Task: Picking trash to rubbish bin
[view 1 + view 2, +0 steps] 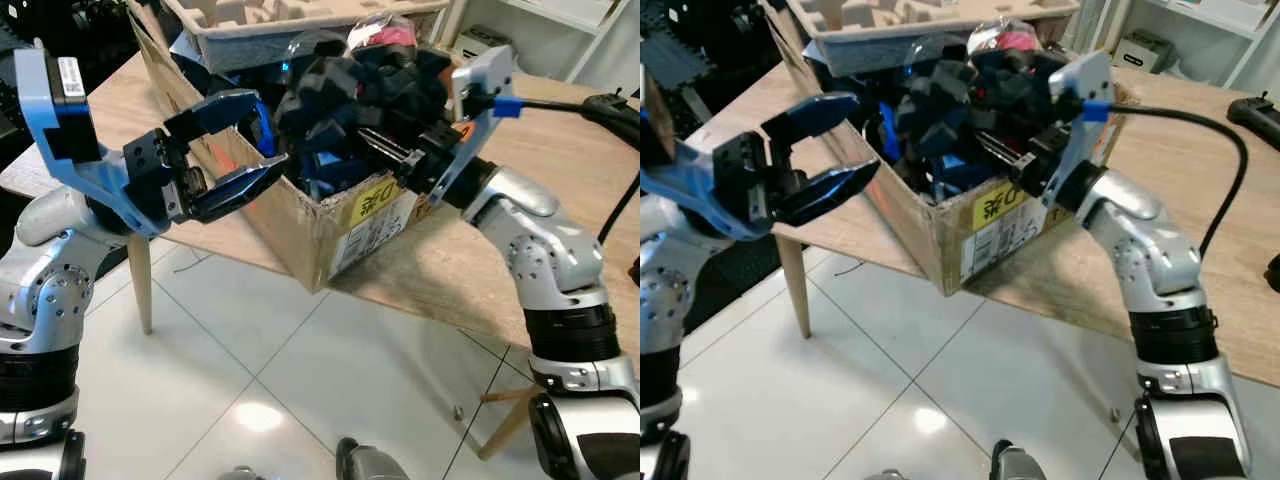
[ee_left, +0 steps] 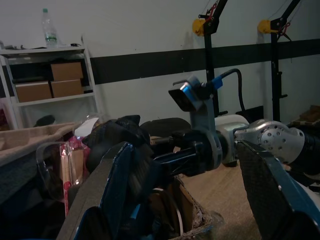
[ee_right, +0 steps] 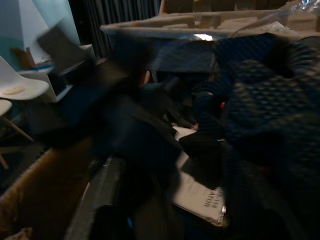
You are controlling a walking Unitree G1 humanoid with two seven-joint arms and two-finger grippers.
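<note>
An open cardboard box [image 1: 345,222] stands at the edge of a wooden table [image 1: 560,170], stuffed with trash: black foam lumps, blue pieces and a pink-and-clear plastic wrapper [image 1: 385,35]. My right gripper [image 1: 372,140] reaches into the box from the right and is shut on a black foam lump [image 1: 325,88], which sits above the box rim; the same black foam lump [image 2: 117,142] is in the left wrist view. My left gripper [image 1: 268,138] hovers open at the box's left wall, nothing between its fingers. The right wrist view is dark and blurred.
A moulded pulp tray [image 1: 250,30] rests on the far end of the box. A black cable [image 1: 560,103] runs across the table to my right wrist. A table leg [image 1: 140,285] stands over white floor tiles [image 1: 260,380]. White shelves [image 1: 560,30] stand at the back right.
</note>
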